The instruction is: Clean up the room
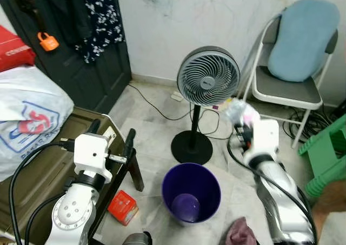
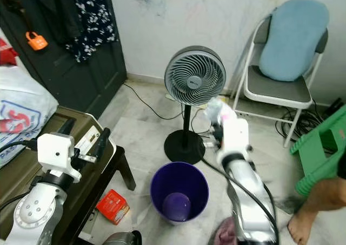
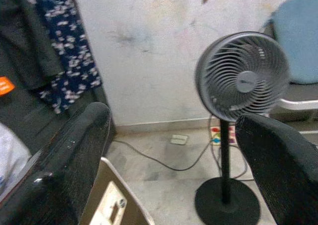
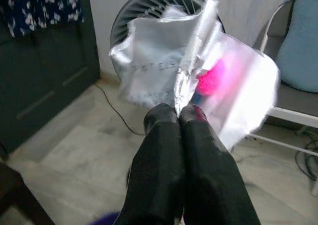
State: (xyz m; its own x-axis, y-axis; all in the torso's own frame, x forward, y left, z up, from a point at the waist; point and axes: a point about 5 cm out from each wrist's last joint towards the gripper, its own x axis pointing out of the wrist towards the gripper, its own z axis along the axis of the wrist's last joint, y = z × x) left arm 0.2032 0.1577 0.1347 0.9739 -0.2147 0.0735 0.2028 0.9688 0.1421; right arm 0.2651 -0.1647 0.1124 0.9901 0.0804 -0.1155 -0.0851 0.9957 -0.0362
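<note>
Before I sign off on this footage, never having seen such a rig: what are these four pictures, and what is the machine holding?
It is a walking humanoid robot with two silver arms. Two pictures come from its head, looking down; the other two from a camera on each wrist. The right gripper, jaws shut, pinches a crinkled silver plastic wrapper, held up in front of the standing fan. The left gripper is open and holds nothing. On the tiled floor stand a purple waste bin, a small red carton and a folding chair.
</note>
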